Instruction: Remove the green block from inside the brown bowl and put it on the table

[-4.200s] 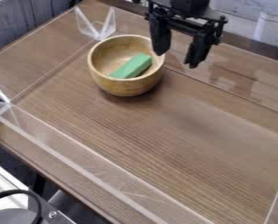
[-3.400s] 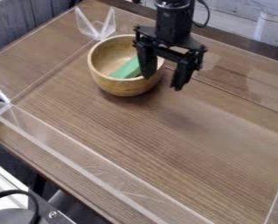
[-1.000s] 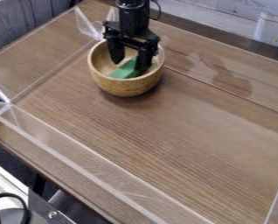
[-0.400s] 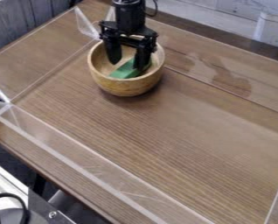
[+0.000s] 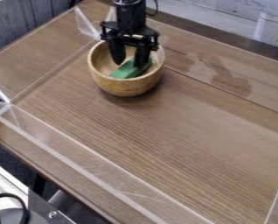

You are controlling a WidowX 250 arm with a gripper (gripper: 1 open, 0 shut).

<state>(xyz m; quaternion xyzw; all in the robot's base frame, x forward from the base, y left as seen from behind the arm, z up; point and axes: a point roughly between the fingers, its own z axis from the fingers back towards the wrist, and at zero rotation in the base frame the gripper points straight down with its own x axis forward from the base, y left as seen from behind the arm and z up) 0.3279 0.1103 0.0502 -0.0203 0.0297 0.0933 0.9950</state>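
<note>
The brown bowl [image 5: 107, 81] stands on the table [image 5: 165, 131] at the back left. The green block [image 5: 131, 69] lies slanted inside it. My gripper [image 5: 129, 59] points straight down into the bowl, one dark finger [image 5: 114, 52] on the block's left and the other on its right. The fingers straddle the block's upper end and hide part of it. Whether they press on it does not show.
Clear plastic walls [image 5: 37, 131] run along the table's edges, close behind and to the left of the bowl. Bare wood-grain tabletop spreads to the right of the bowl and in front of it.
The gripper came from the bowl's right, moved left and sank into the bowl over the block. In the last second it stayed there, fingers looking slightly closer together.
</note>
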